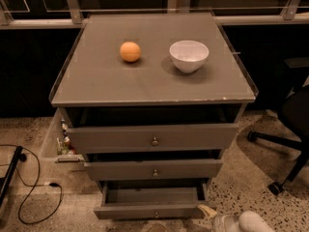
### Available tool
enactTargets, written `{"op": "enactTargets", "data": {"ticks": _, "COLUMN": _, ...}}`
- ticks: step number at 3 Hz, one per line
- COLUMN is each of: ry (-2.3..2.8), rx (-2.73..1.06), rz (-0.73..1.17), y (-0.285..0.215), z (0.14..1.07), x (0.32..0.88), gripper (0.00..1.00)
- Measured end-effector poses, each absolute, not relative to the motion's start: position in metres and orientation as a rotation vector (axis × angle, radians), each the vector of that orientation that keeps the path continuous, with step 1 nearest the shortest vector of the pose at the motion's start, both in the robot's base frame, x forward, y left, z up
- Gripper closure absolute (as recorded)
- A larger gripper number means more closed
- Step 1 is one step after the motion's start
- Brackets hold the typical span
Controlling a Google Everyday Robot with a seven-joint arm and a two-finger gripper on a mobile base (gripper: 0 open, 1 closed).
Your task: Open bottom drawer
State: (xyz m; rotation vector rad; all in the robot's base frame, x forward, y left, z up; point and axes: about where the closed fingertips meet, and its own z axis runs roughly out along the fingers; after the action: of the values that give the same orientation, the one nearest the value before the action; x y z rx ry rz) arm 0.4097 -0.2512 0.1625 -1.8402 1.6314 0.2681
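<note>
arm (pixel 246 222): reaching in low from the bottom-right corner of the view, mostly cut off by the edge | gripper (pixel 209 210): hanging near the floor, tip pointing left | grip: wide open
</note>
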Motion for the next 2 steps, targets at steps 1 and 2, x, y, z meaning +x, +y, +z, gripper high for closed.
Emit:
{"op": "enactTargets", "data": {"ticks": 1, "ry": 1.592, "rx": -1.873, "rz": 0.259, "y": -0.238, "z": 0.173, "x": 0.418, "gripper": 0.0}}
{"op": "enactTargets", "data": {"ticks": 2, "ry": 1.503, "rx": -1.944, "rz": 0.231, "y": -0.202, "z": 0.197, "x": 0.443, "gripper": 0.0}}
